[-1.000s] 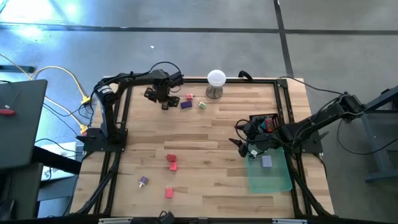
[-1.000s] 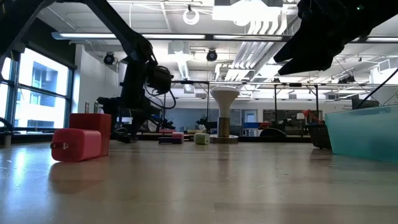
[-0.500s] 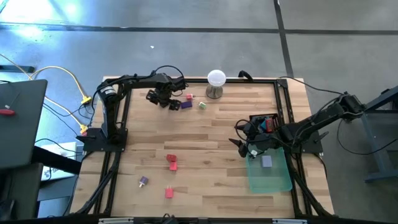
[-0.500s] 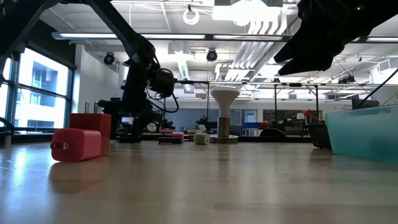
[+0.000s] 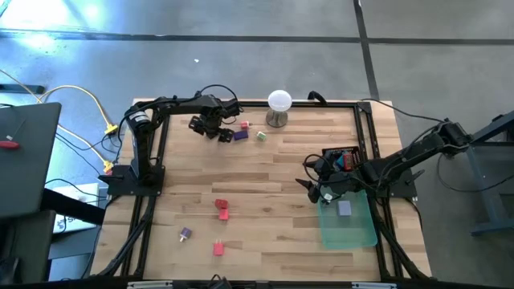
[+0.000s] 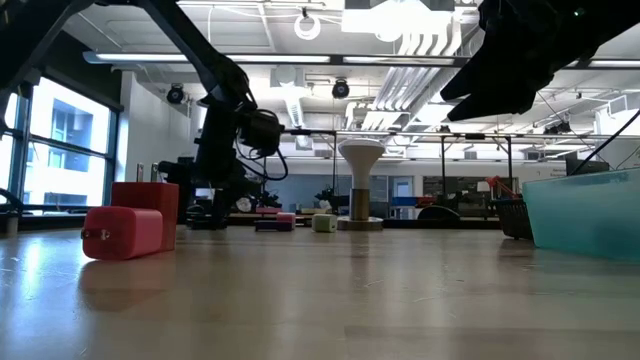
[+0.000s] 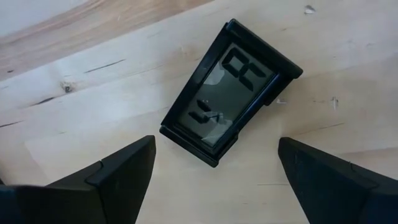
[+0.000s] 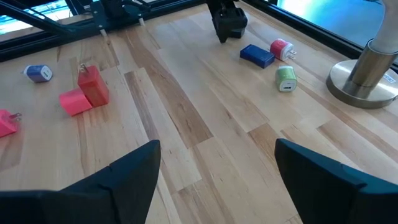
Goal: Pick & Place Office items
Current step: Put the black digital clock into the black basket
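We are in a robotics lab set in a large open-plan industrial hall. Across the wooden table [image 6: 330,290] we see exposed white ducts [image 6: 420,45] and strip lights overhead, tall windows [image 6: 60,150] at one side, and desks and equipment far behind the left gripper [image 6: 215,210]. From above, the floor is bare grey concrete [image 5: 241,64] (yellow cables [image 5: 88,100] trail across it).

Wooden table [image 5: 265,177] — black frame along edges. Far side: black item [image 7: 231,92], purple block [image 5: 240,136], pink piece [image 5: 245,125], green piece [image 5: 262,136], ball stand [image 5: 278,119]. Near side: red blocks [image 5: 222,209], lavender piece [image 5: 185,234], pink plug [image 5: 218,248]. Right — green tray [image 5: 348,221].
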